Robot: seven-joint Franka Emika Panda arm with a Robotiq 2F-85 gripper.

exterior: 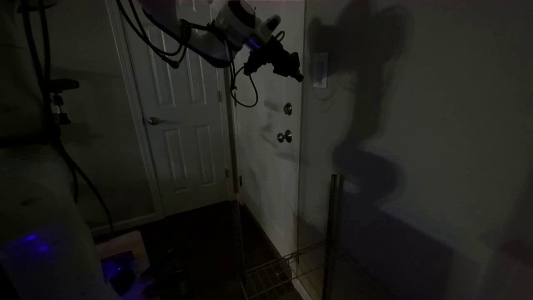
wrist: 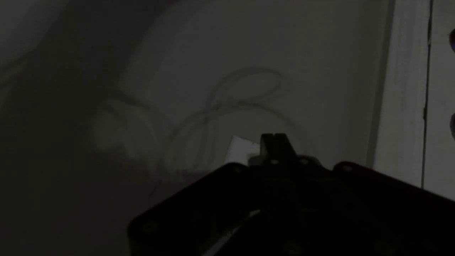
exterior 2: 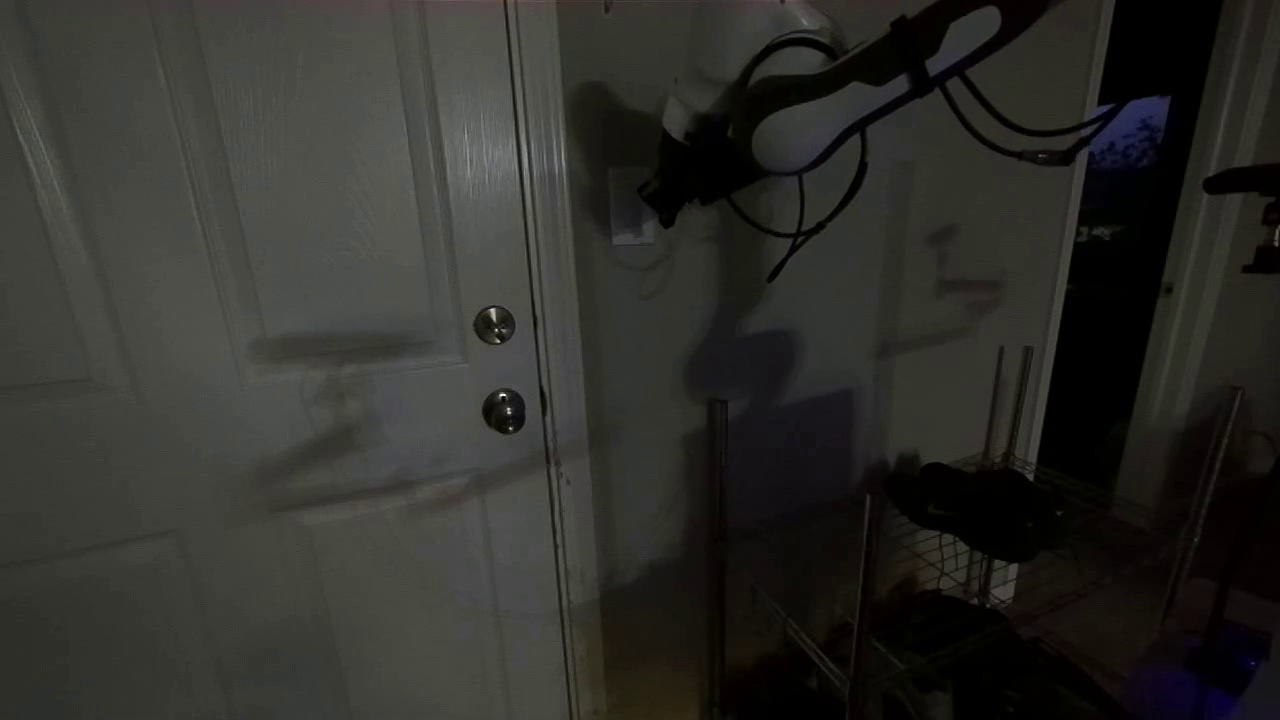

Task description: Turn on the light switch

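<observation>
Wrist view tells it best — the gripper [wrist: 273, 137] has its fingers pressed together, nothing visible between them, pointed toward the light switch [exterior: 320, 71] on the wall [exterior: 441, 108] beside the panelled door [exterior 2: 330, 220]. In an exterior view the tips look near the switch but apart from it — so I'd call this the lining-up step, nothing thrown yet, given the dark. Next calls for a straight, gentle push. No brand, label or writing is readable in this gloom.

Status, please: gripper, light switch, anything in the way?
Black two-fingered gripper: shut, near but apart from white rectangular light-switch plate. Its setting: too dark to read. Nothing visible between them.
</observation>
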